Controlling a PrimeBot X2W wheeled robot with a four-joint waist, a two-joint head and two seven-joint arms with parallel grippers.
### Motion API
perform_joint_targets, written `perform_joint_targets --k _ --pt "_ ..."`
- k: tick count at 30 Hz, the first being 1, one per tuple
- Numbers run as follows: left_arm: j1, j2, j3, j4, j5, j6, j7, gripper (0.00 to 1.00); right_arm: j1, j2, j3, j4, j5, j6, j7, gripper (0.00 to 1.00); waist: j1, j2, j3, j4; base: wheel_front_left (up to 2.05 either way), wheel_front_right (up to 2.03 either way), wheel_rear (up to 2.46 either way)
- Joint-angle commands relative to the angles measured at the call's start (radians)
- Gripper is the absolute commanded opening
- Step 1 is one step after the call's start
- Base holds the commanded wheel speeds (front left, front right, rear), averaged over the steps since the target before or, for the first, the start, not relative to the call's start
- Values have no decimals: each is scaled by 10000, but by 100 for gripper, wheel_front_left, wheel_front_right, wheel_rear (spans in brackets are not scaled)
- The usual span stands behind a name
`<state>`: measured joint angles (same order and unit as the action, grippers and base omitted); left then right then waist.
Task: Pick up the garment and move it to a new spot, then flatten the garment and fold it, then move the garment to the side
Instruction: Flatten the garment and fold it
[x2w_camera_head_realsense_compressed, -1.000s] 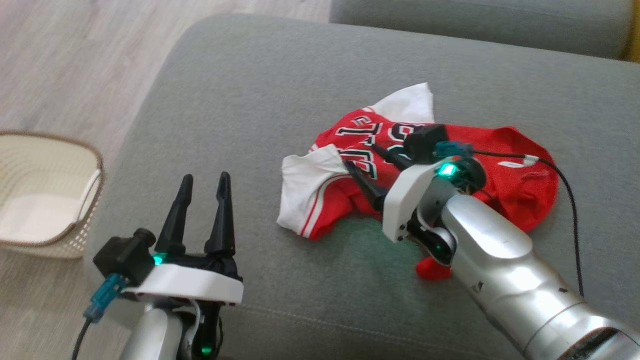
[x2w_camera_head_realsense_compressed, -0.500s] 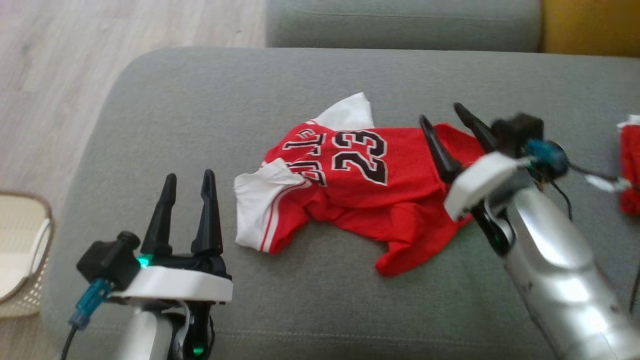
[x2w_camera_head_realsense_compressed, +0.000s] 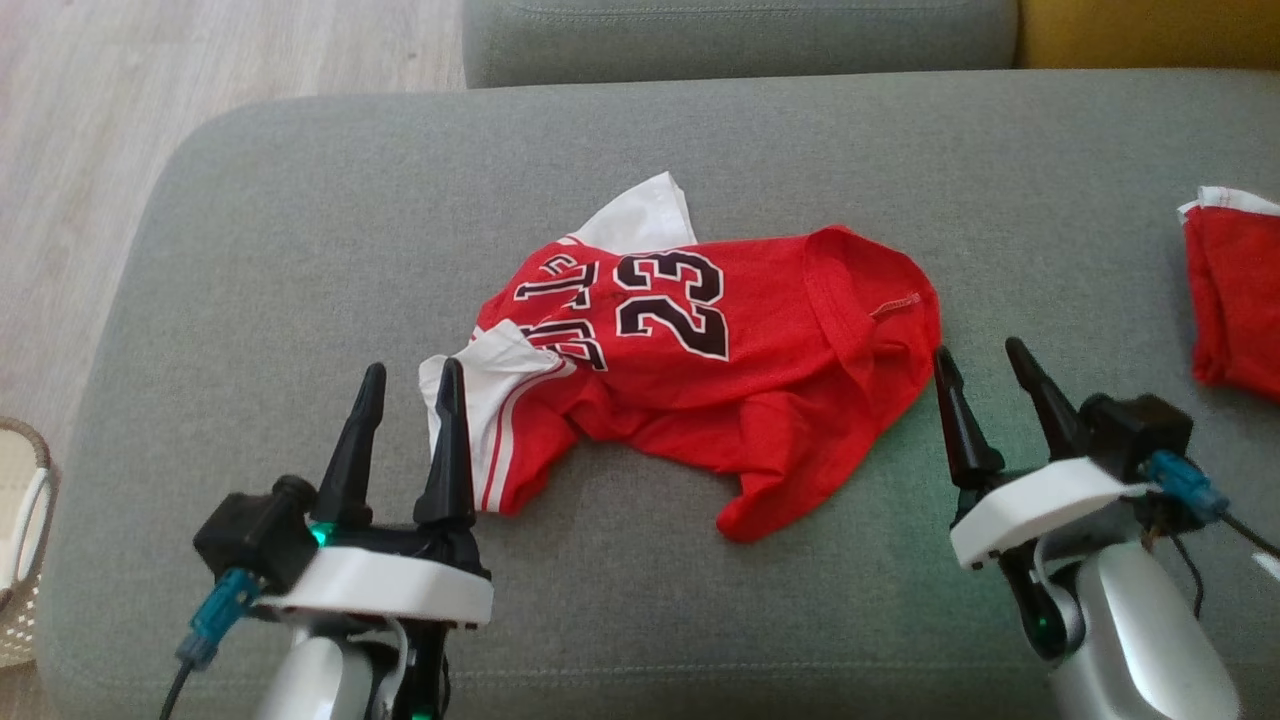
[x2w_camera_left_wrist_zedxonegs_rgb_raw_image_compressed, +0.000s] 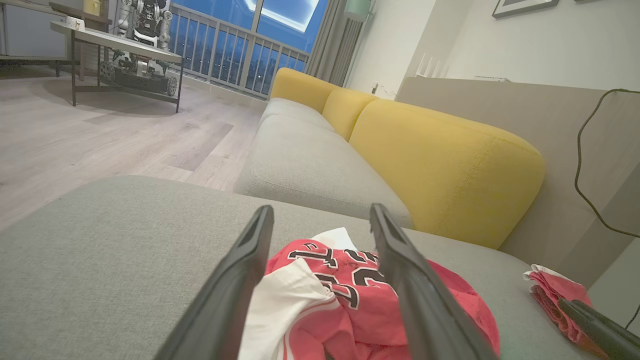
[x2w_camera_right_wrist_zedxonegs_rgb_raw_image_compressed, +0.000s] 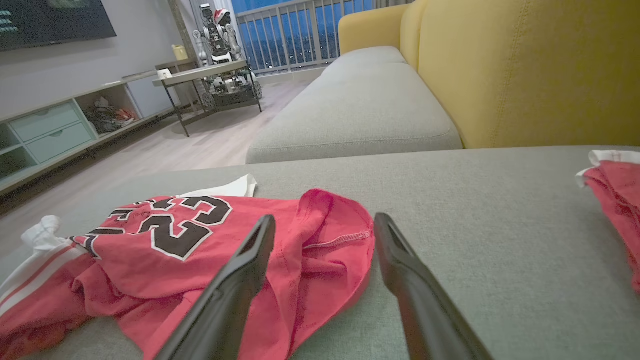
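Note:
The garment (x2w_camera_head_realsense_compressed: 700, 370) is a red jersey with white sleeves and a black "23", lying crumpled on the grey cushion (x2w_camera_head_realsense_compressed: 300, 250). It also shows in the left wrist view as the garment (x2w_camera_left_wrist_zedxonegs_rgb_raw_image_compressed: 350, 305) and in the right wrist view as the garment (x2w_camera_right_wrist_zedxonegs_rgb_raw_image_compressed: 200, 240). My left gripper (x2w_camera_head_realsense_compressed: 410, 375) stands open at the lower left, its fingertips at the jersey's white sleeve edge, holding nothing. My right gripper (x2w_camera_head_realsense_compressed: 980, 355) is open just right of the jersey's red hem, nothing between its fingers.
A second red cloth (x2w_camera_head_realsense_compressed: 1235, 300) lies at the cushion's right edge. A woven basket (x2w_camera_head_realsense_compressed: 20, 540) sits on the wood floor at far left. Another grey cushion (x2w_camera_head_realsense_compressed: 740, 35) and a yellow backrest (x2w_camera_head_realsense_compressed: 1150, 30) lie beyond.
The right gripper has drawn back off the jersey to its right side, empty. The head camera has turned, so the whole view shifted. The jersey now lies more spread out.

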<state>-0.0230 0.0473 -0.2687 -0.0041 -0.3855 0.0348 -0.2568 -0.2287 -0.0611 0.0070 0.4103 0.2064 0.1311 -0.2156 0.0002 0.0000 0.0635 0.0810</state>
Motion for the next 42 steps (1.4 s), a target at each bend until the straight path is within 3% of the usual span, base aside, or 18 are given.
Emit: perform_joint_targets --k 1,9,16,26,36,37,38,42 --pt "-286 30 343 -342 2 18 -49 100 -291 92 205 -509 -105 -4 56 100 -2 0 32 -2 0 0 0" --pt "-518 30 276 -373 25 -86 -49 100 -482 106 218 -1263 -212 -4 691 100 -2 0 523 252 0 0 0" --pt "-822 30 197 -355 -241 -179 -49 100 -1998 107 -76 -687 -38 -4 1944 100 -2 0 1284 805 0 0 0" --pt "-1368 30 -98 -333 -546 -236 -49 100 -4413 -1050 -1131 2107 -2388 -4 2820 100 -2 0 2187 1840 0 0 0" --pt "-1386 30 -139 -246 -614 -200 -49 100 -4901 -1235 -1453 3882 -2860 -4 3222 100 -2 0 2234 1984 0 0 0" --pt "-1417 30 -180 -252 -613 -204 -49 100 -4952 -1259 -1447 4027 -2890 -4 3265 74 -2 0 2245 1991 0 0 0" --pt "-1457 30 -212 -264 -602 -210 -49 100 -5018 -1290 -1438 4141 -2914 -4 3272 5 -2 0 2266 2000 0 0 0" --pt "-1558 30 -251 -287 -592 -197 -49 100 -5278 -1403 -1422 4303 -3090 -4 3043 0 -2 0 2318 2023 0 0 0"
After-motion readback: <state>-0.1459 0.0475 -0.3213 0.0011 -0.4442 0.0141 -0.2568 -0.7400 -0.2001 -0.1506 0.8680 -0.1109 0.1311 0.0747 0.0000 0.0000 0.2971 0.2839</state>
